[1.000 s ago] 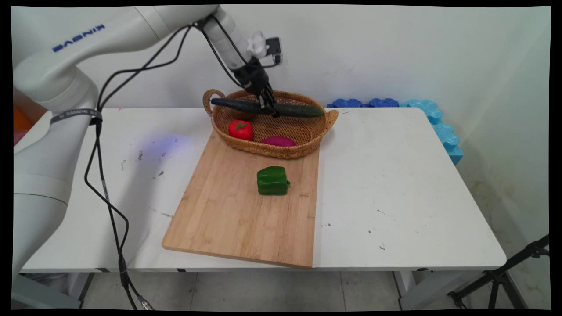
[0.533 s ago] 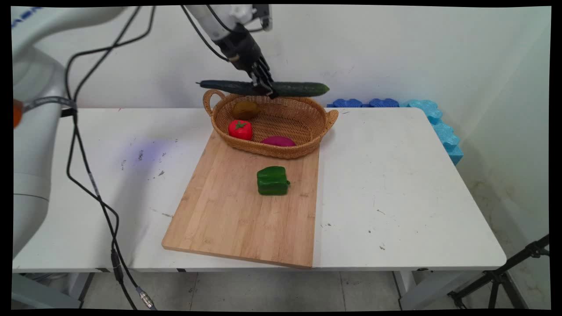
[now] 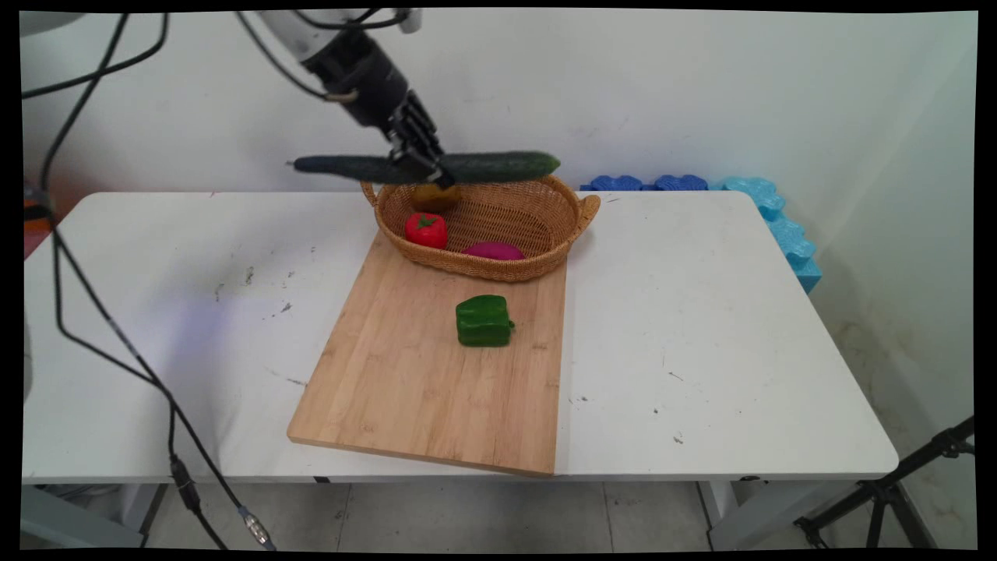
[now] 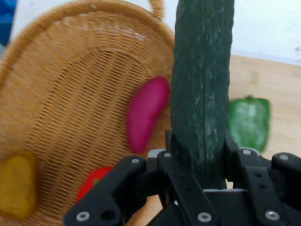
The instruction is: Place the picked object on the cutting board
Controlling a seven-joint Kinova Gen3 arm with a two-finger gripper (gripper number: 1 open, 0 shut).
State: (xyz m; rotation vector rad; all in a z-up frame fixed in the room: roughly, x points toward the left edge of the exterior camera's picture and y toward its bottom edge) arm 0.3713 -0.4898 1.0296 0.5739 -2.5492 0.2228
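Gripper (image 3: 424, 165) is pinching a cucumber (image 3: 498, 165) near its middle, holding it level in the air above the basket's (image 3: 498, 269) near rim. Inside the basket are lying a tomato (image 3: 426, 230), a pink vegetable (image 3: 493, 251) and a yellow one (image 3: 436, 196); a green pepper (image 3: 483, 320) is sitting on the board (image 3: 405, 389) nearby.

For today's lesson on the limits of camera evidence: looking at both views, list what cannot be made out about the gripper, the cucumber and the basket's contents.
- Gripper fingertips: hand view, hidden behind the cucumber it grips.
- Cucumber's far end: hand view, cut off by the top edge.
- Yellow item in the basket: main view, partly covered by gripper and cucumber; blurred in hand view.
- Red item: hand view, largely hidden by the gripper's linkage.
- Pink item: main view, its lower part is hidden by the basket's near wall.
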